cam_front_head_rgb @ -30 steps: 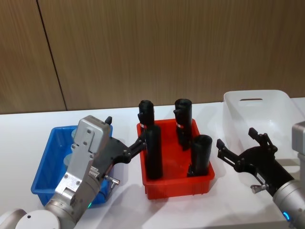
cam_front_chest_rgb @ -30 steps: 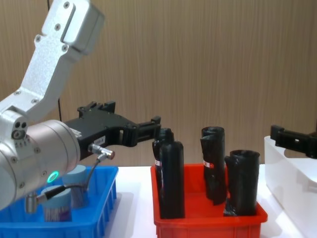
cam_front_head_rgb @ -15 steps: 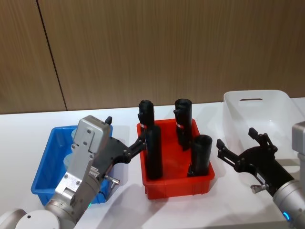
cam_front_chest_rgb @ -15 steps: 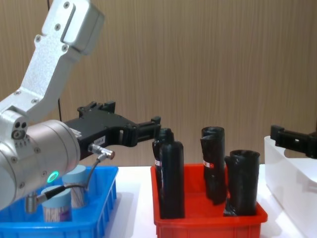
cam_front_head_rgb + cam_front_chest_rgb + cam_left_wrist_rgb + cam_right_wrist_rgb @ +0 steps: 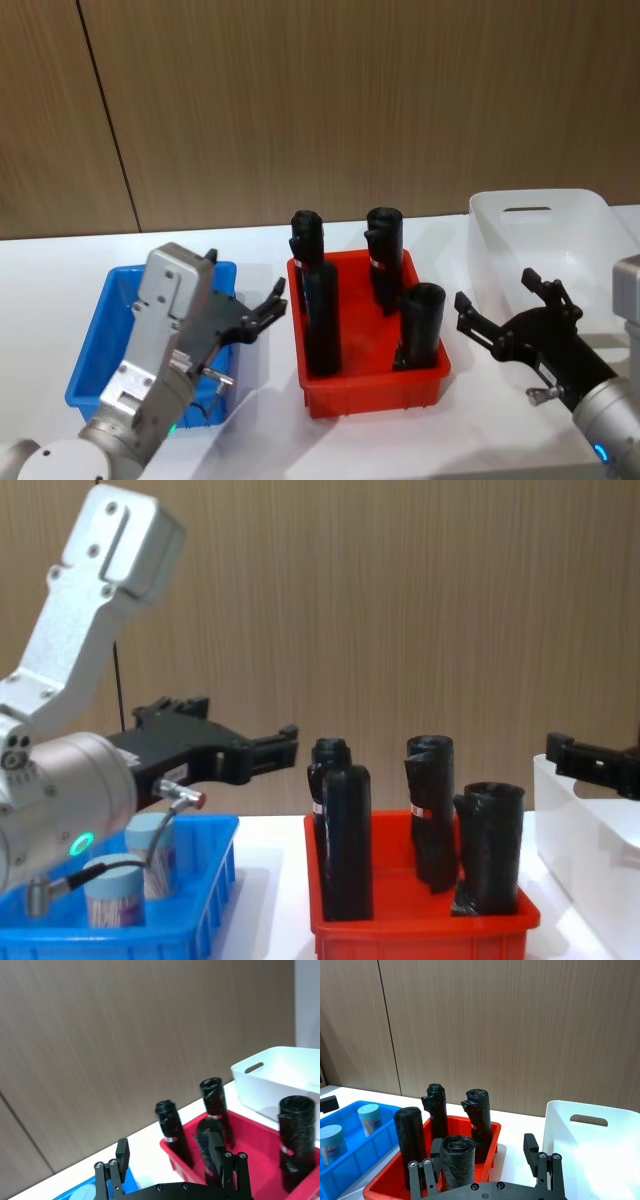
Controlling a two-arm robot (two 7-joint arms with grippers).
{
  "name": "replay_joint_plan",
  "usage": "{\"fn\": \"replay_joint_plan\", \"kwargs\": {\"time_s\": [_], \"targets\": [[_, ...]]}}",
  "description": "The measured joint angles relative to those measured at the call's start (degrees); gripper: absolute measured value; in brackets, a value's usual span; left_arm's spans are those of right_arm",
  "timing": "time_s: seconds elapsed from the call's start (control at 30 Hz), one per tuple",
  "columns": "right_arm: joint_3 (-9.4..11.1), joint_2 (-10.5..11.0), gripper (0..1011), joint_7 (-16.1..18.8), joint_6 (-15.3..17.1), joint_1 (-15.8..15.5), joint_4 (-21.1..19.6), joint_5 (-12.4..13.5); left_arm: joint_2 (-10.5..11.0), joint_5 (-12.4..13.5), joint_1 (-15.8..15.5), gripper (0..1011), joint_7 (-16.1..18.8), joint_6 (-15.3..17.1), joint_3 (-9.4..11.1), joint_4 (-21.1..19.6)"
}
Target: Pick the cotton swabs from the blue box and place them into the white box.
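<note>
Blue box [image 5: 92, 345]: sits on the white tabletop [image 5: 50, 262], left of the red bin [image 5: 375, 396], close beside it with a strip of tabletop between. Ribbed sides, shallow.

Cotton swabs [image 5: 112, 892]: two clear jars with pale blue lids, both upright inside the blue box. The right wrist view shows them standing apart, one farther from the red bin than the other.

Left gripper [image 5: 245, 273]: held above the blue box, over the side that faces the red bin, higher than the jar lids. Jaws spread wide with nothing between them, tips aimed toward the red bin. No contact with jars or box.

Red bin: mid-tabletop. Holds four black rolls [image 5: 322, 322], all upright, two toward the back wall and two toward the front. One front roll is tall and narrow, the other shorter and wider.

Right gripper [image 5: 495, 288]: right of the red bin, off its near right corner, above the tabletop. Jaws spread, nothing held, tips turned toward the red bin's right wall.

White box [image 5: 482, 218]: right of the red bin and set farther back, near but not touching. Smooth walls, oval handle cutout under the far rim.
</note>
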Motion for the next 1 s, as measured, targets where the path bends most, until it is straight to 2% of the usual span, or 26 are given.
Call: {"fn": "replay_joint_plan", "kwargs": {"time_s": [0.37, 0.67, 1.0], "targets": [[0.0, 0.0, 1002, 0.0, 0.0, 0.0, 0.0, 0.0, 1.5, -3.0, 1.3, 1004, 4.1, 2.4, -1.8, 0.4], [0.0, 0.0, 1002, 0.0, 0.0, 0.0, 0.0, 0.0, 2.9, -7.3, 2.9, 1004, 7.7, 5.9, -3.6, 1.0], [0.0, 0.0, 1002, 0.0, 0.0, 0.0, 0.0, 0.0, 3.7, -11.1, 3.5, 1004, 8.8, 8.4, -5.2, 2.8]]}}
